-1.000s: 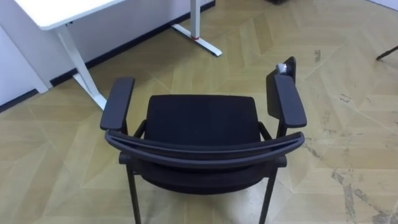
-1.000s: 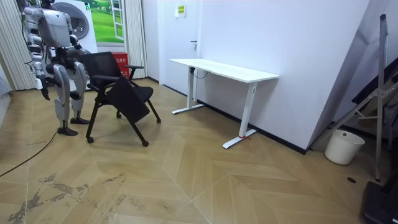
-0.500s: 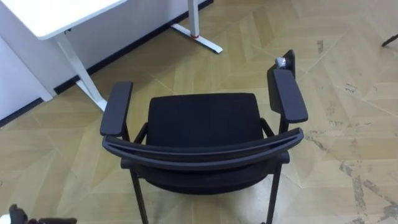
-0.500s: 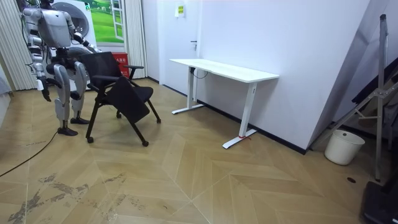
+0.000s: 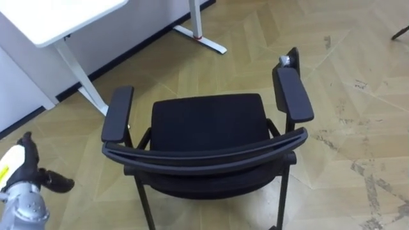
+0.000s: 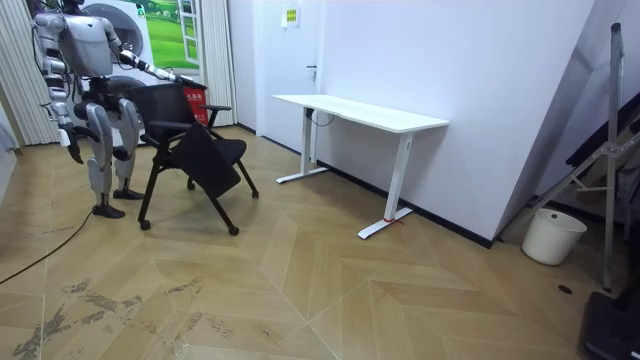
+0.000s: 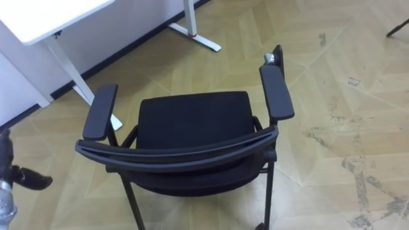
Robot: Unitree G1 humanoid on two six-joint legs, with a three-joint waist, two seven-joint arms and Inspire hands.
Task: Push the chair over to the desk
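- Fingers [image 5: 59, 186] of left hand [image 5: 18, 165]: dark, loosely spread, one pointing toward the chair. They hold nothing and touch nothing.
- Hand hovers low on robot's left, beside & a bit behind the left armrest [image 5: 118, 114] of the black chair w/ padded seat, curved back rail, thin metal legs [image 5: 208, 121]. There's a clear gap btw hand & armrest.
- Room view: left arm is stretched out over the chair back. Right hand [image 6: 73, 152] hangs by the hip; can't tell its fingers.
- Chair stands on pale herringbone wood floor [image 5: 358, 96], robot right behind its backrest. White desk w/ white metal legs [image 5: 57, 16] is ahead-left, well apart.
- Change: 0.5 s ago just dark fingertips peeked at the lower-left edge; now the whole hand is up. In room view the arm went from low to raised.
- Chair's in the same spot in room view, so no push yet. Judgement: reach phase; contact w/ rail or armrest is still needed.
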